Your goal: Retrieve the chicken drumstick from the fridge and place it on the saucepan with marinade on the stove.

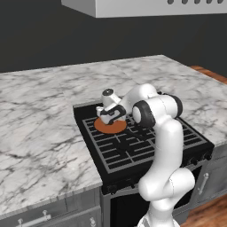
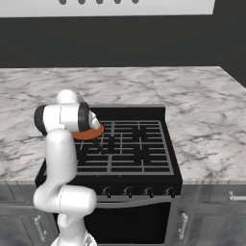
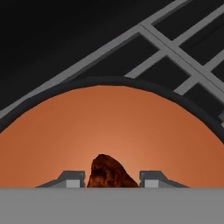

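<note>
Left base view: end effector (image 1: 109, 116) low over the saucepan with marinade (image 1: 110, 127), which sits on the stove (image 1: 133, 146) at its rear left burner. Drumstick hidden by the hand.

Right base view: the arm's wrist and hand cover part of the pan (image 2: 91, 132) — an orange crescent shows.

Hand view: chicken drumstick (image 3: 110, 173) between the fingertips (image 3: 72, 179), over the pan's orange disc (image 3: 113, 127). Fingers half spread; contact hidden — cannot tell if pinched. Judged light, lumpy, likely greasy; take the thick middle.

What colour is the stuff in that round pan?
Orange-brown, filling the saucepan edge to edge; the hand view shows it best.
</note>
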